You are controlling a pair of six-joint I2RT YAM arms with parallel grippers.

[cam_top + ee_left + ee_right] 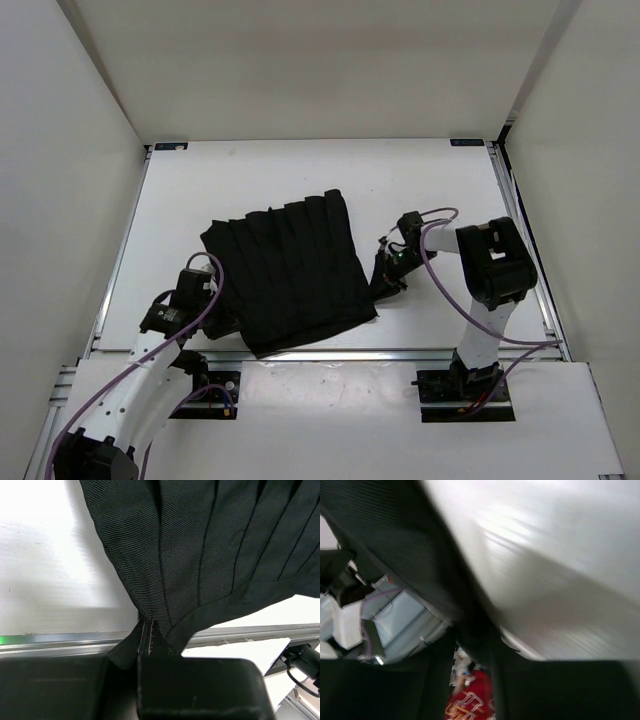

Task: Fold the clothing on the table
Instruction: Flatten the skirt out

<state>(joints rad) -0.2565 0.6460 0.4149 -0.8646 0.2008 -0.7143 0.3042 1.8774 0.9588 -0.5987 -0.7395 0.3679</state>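
Near edge: the left gripper (210, 302) is pressed together on the clothing (290, 275), with a stitched hem (149, 636) pinched between the jaws, just past the metal rail (400, 354). The clothing is spread mid-table (250, 170), pleats running near to far, and the near-left corner is gathered into the pinch. The right gripper (388, 272) is set against the right edge of the fabric. That wrist view is blurred, so whether the jaws are spread or gripping cannot be told. Handling, as judged: light, soft and limp, with no stiffness to rely on. Pleats are expected to splay, and the cloth to slide on the smooth top if dragged. Hold is best taken at stitched edge corners, where doubled fabric gives bite. Both corners should be carried together so the fold stays square.
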